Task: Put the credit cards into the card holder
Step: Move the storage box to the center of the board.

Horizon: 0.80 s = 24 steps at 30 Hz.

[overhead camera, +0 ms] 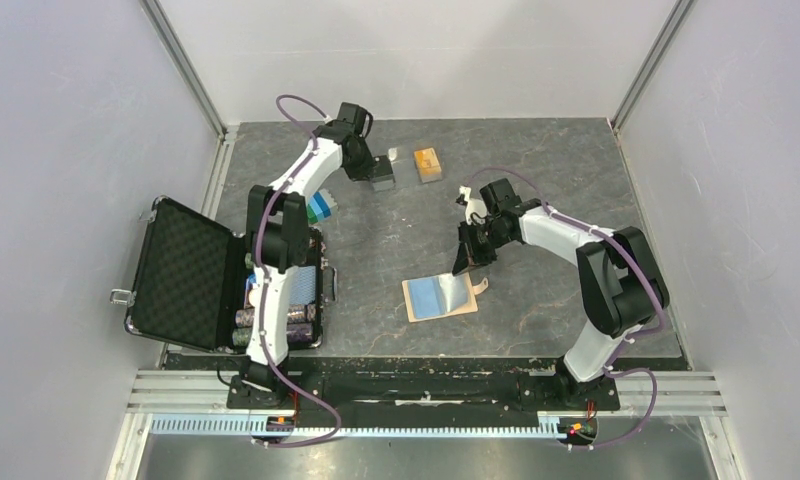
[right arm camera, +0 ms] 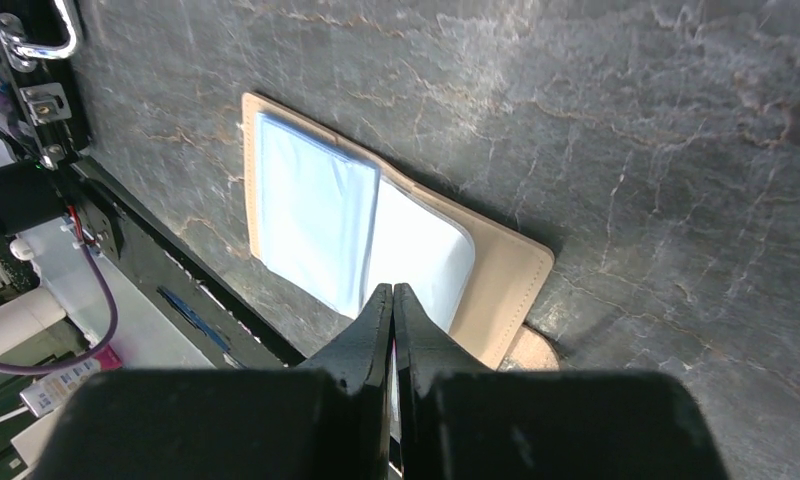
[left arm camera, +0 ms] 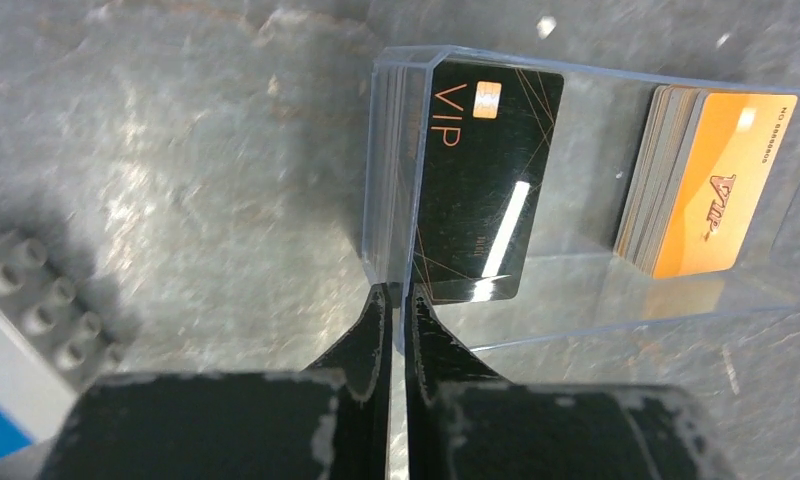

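The card holder [overhead camera: 439, 296] is a tan wallet lying open near the table's middle, its light-blue inside up; it also shows in the right wrist view [right arm camera: 316, 215]. My right gripper [right arm camera: 393, 292] is shut and empty just above the wallet's far edge. My left gripper [left arm camera: 396, 295] is at the far side [overhead camera: 381, 178], shut on the upright edge of a clear plastic box lid [left arm camera: 416, 180]. A black VIP card [left arm camera: 481, 180] shows through the lid. A stack of orange credit cards [left arm camera: 711, 180] sits in the clear box to the right [overhead camera: 428, 163].
A big black foam-lined case [overhead camera: 186, 275] lies open at the left, with chips inside it. A grey and blue studded block [left arm camera: 36, 310] sits left of my left gripper.
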Each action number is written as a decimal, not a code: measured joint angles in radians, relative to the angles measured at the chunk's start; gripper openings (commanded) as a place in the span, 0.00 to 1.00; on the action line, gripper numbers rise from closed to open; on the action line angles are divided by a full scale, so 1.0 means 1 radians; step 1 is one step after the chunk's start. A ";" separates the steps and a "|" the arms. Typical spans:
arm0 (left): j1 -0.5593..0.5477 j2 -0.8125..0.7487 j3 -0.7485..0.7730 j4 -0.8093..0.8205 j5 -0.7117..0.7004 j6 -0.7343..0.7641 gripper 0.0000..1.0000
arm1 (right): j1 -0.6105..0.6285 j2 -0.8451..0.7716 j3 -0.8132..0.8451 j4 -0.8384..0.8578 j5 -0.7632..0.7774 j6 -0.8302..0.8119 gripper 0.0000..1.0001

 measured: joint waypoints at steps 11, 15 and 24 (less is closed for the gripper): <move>-0.013 -0.285 -0.425 0.011 0.035 0.127 0.02 | -0.002 0.000 0.071 -0.005 0.016 0.026 0.09; -0.035 -0.414 -0.607 0.022 0.037 0.170 0.02 | -0.007 -0.001 0.083 -0.008 0.026 0.032 0.11; -0.062 -0.639 -0.858 0.020 0.054 0.187 0.40 | -0.011 -0.003 0.093 -0.001 0.027 0.050 0.22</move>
